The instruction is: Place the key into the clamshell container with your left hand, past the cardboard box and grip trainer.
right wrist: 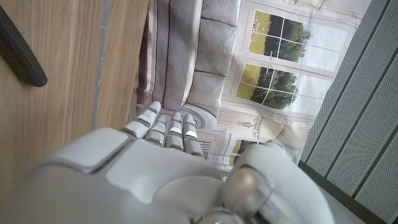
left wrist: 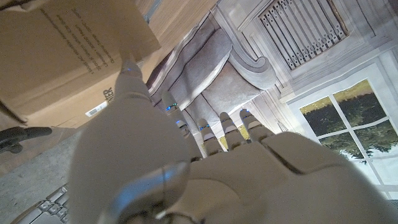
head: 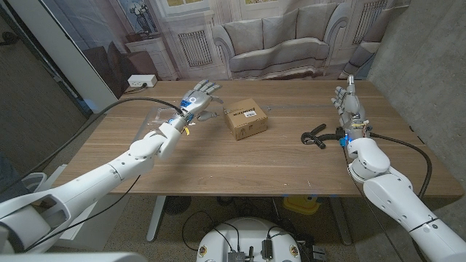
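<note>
My left hand [head: 198,94] hovers with fingers spread and nothing in them, over the far left part of the table [head: 240,164], above the clear clamshell container [head: 159,118]. I cannot make out the key. The cardboard box [head: 245,118] sits just right of that hand and looms close in the left wrist view [left wrist: 62,56], beyond my left hand [left wrist: 186,168]. The black grip trainer [head: 317,136] lies further right, one handle showing as the grip trainer [right wrist: 22,56] in the right wrist view. My right hand [head: 349,102] stands upright beside it, fingers apart, holding nothing, and shows as the right hand [right wrist: 174,174].
A printed backdrop of a sofa [head: 273,40] and windows hangs behind the table. A white power strip [head: 142,80] lies on the far left corner. Bare wood stretches along the table's near half.
</note>
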`<state>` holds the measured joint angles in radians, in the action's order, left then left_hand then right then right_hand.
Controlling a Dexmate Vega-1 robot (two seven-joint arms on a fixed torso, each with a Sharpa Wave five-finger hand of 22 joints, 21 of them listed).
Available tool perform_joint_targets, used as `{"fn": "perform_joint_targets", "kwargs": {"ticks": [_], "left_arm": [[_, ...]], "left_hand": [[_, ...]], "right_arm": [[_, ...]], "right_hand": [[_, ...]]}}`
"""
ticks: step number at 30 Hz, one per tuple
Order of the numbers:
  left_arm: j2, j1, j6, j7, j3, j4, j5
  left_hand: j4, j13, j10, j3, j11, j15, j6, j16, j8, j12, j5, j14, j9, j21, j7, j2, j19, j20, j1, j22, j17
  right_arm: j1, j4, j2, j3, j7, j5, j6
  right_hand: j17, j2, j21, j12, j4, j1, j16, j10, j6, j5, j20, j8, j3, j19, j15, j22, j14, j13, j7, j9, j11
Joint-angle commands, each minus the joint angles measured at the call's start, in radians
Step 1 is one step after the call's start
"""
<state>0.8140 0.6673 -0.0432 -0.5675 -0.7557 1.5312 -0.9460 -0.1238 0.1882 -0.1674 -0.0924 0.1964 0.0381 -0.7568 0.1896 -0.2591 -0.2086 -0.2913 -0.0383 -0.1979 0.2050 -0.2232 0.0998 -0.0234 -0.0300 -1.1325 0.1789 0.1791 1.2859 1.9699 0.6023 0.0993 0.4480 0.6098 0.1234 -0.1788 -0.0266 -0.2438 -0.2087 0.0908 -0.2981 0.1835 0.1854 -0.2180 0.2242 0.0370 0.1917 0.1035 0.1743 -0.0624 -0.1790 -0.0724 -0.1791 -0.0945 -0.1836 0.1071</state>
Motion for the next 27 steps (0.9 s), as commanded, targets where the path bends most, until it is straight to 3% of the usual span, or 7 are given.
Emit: {"fn": "perform_joint_targets", "kwargs": {"ticks": [1,27], "left_arm": [[-0.007,-0.009,0.028,-0.093,-0.018,-0.056,-0.013],[-0.064,-0.045,0.061,-0.327,-0.081,-0.227,-0.001]], "left_hand": [[-0.003,0.003,-0.013,-0.005,0.006,0.108,-0.012,0.006,-0.004,-0.008,0.004,-0.019,-0.003,0.008,0.0,-0.001,0.011,-0.001,-0.008,0.006,0.003],[-0.007,0.004,-0.077,-0.005,0.012,0.12,-0.094,0.016,-0.027,-0.019,0.006,-0.074,-0.007,0.014,0.002,0.0,0.037,0.005,-0.039,0.008,0.004]], "right_arm": [[0.049,0.026,-0.014,-0.029,0.019,-0.014,0.023],[0.066,0.055,-0.022,-0.045,0.025,-0.028,-0.002]], "right_hand": [[-0.005,-0.001,0.001,-0.003,0.003,0.004,0.005,0.007,-0.006,0.006,0.0,0.004,0.007,0.007,0.002,-0.002,-0.009,-0.006,0.001,-0.004,-0.001],[-0.005,-0.002,0.007,-0.004,0.002,0.006,0.005,0.009,-0.009,0.006,0.0,0.004,0.01,0.009,0.0,-0.002,-0.012,-0.006,0.001,-0.004,-0.002]]}}
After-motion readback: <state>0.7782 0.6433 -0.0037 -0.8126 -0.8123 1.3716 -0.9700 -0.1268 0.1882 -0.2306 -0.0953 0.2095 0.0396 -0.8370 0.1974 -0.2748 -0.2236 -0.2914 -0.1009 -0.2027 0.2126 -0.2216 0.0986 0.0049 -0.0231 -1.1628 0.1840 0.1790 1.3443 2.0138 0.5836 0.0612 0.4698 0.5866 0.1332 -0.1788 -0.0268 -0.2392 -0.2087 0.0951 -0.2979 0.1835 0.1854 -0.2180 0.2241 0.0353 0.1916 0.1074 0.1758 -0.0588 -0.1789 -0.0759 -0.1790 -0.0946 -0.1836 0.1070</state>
